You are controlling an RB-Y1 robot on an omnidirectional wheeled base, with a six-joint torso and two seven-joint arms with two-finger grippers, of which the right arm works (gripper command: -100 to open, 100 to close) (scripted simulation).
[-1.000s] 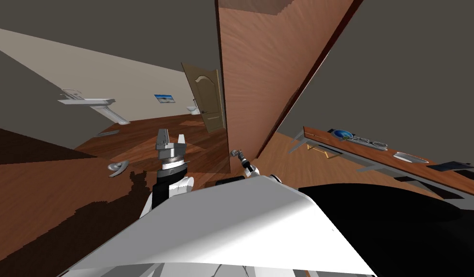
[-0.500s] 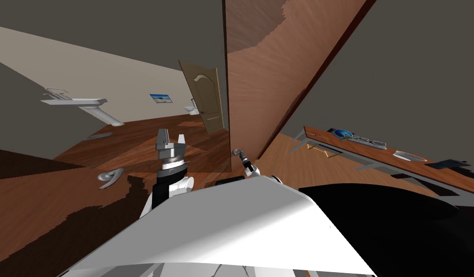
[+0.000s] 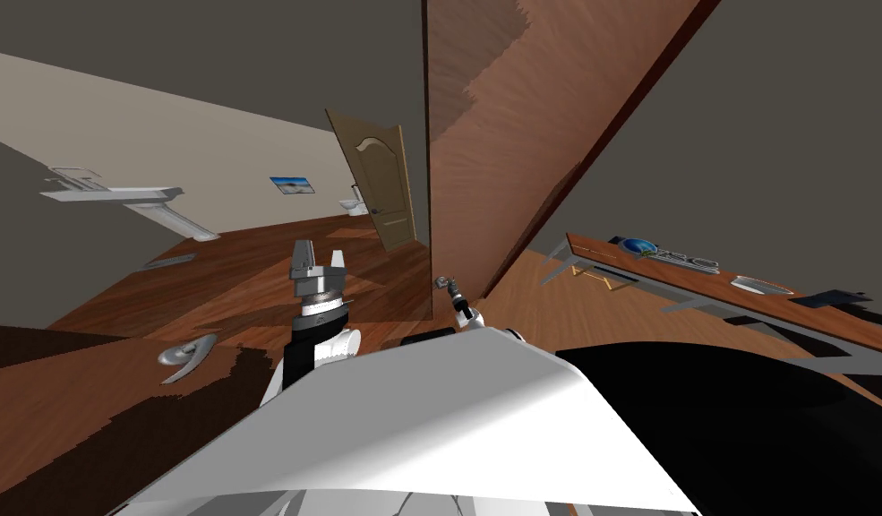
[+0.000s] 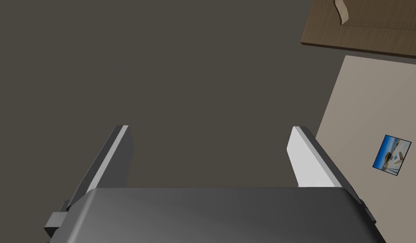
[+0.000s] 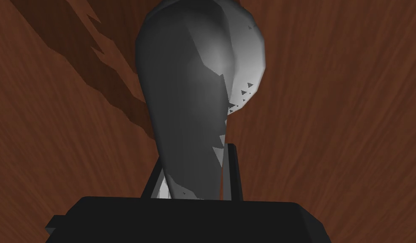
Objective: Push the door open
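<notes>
The reddish-brown wooden door (image 3: pixel 501 134) stands ajar straight ahead, its near edge rising up the middle of the head view. My right gripper (image 3: pixel 449 291) is at that edge, low on the leaf. In the right wrist view this gripper (image 5: pixel 194 168) is shut on the grey door handle (image 5: pixel 198 84), its thin fingers pressing the handle's sides, with the door's wood (image 5: pixel 329 105) close behind. My left gripper (image 3: pixel 318 260) is raised left of the door, apart from it. The left gripper (image 4: pixel 209 156) is open with nothing between its fingers.
Through the gap lies a wooden floor, with a tan panelled door (image 3: pixel 381 184) ajar at the back. A white sink (image 3: pixel 116 195) hangs on the left wall. A second grey lever handle (image 3: pixel 184 352) sits on a brown surface at the lower left. A desk (image 3: pixel 698 287) runs along the right.
The door's near edge has moved to the right and the gap beside it has widened. The sink and the lower-left lever have slid left. Both grippers hold their places in the picture.
</notes>
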